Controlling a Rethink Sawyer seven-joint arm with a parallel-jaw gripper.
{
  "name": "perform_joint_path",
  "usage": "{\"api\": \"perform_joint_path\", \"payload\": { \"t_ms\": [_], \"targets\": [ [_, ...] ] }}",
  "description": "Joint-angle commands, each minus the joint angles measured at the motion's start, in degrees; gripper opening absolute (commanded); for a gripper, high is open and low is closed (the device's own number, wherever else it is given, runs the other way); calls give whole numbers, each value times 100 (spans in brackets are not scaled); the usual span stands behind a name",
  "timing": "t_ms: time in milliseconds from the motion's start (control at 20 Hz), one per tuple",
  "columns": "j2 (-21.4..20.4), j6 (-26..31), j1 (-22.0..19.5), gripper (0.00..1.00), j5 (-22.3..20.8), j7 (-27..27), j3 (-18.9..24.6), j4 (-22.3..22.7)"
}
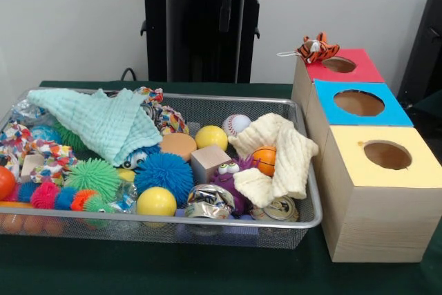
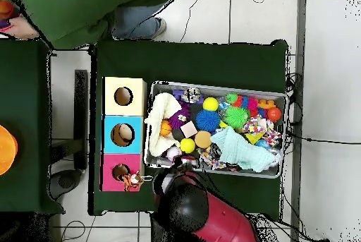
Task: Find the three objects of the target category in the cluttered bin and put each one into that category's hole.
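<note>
The wire mesh bin (image 1: 309, 191) stands on the green table, full of mixed toys; it also shows in the overhead view (image 2: 218, 85). An orange black-striped tiger (image 1: 317, 49) sits on the red-topped box at the rim of its round hole (image 1: 338, 65). The overhead view shows the tiger (image 2: 130, 180) beside that hole (image 2: 120, 171). A purple toy with googly eyes (image 1: 226, 175) lies in the bin next to a cream cloth. No duck shows. Only the red and black arm (image 2: 194, 214) shows, drawn back at the robot's side; its gripper is hidden.
A blue-topped box (image 1: 397, 112) and a yellow-topped box (image 1: 414, 170) stand in line with the red one. A mint cloth (image 1: 103, 122), a cream cloth (image 1: 276, 153), yellow balls (image 1: 156, 202), spiky balls and crushed cans (image 1: 209, 202) fill the bin. A person (image 2: 92, 13) stands across the table.
</note>
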Motion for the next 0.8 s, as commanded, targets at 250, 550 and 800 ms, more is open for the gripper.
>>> {"api": "perform_joint_path", "payload": {
  "t_ms": [250, 550, 800],
  "targets": [
    [-1168, -784, 140, 100, 2145, 286, 1983, 2167],
    [-106, -2127, 303, 100, 1610, 1652, 2449, 1884],
    [290, -2549, 278, 100, 1480, 1690, 2464, 1850]
  ]
}}
